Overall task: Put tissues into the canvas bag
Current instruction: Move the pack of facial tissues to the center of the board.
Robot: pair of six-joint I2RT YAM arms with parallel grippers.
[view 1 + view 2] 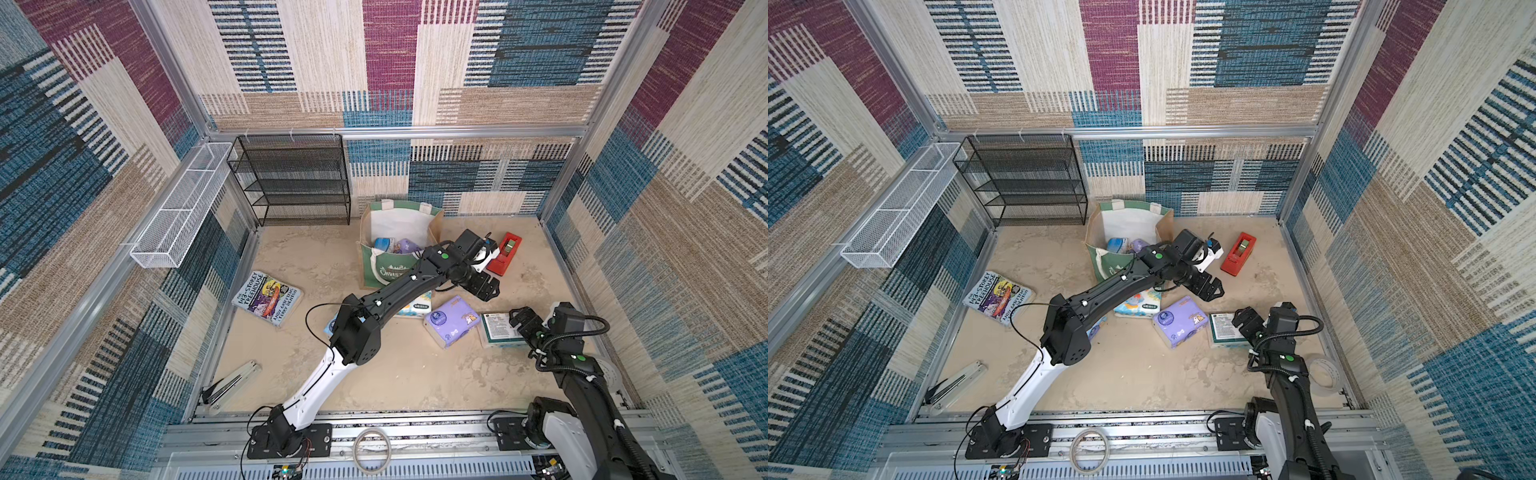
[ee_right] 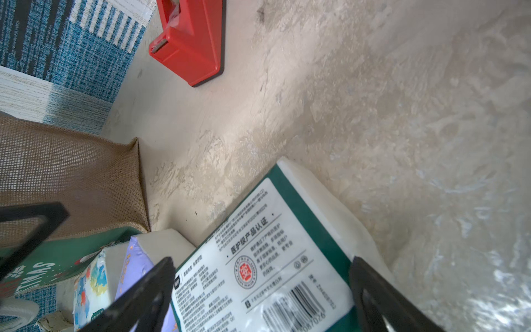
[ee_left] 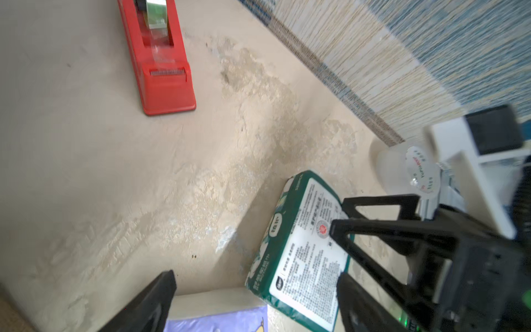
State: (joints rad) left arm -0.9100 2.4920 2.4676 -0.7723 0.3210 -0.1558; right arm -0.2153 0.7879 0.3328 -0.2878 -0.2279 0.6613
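Note:
The canvas bag stands open at the back, with a blue pack and a lilac pack of tissues inside. In front of it, on the floor, lie a white elephant pack, a lilac pack and a flat green-and-white pack. My left gripper hangs open and empty to the right of the bag, above the lilac pack's far edge. My right gripper is open, one finger on each side of the green-and-white pack.
A red tape dispenser lies right of the bag. A purple book lies at the left, and a black wire shelf stands at the back. A clear tape roll sits by the right wall.

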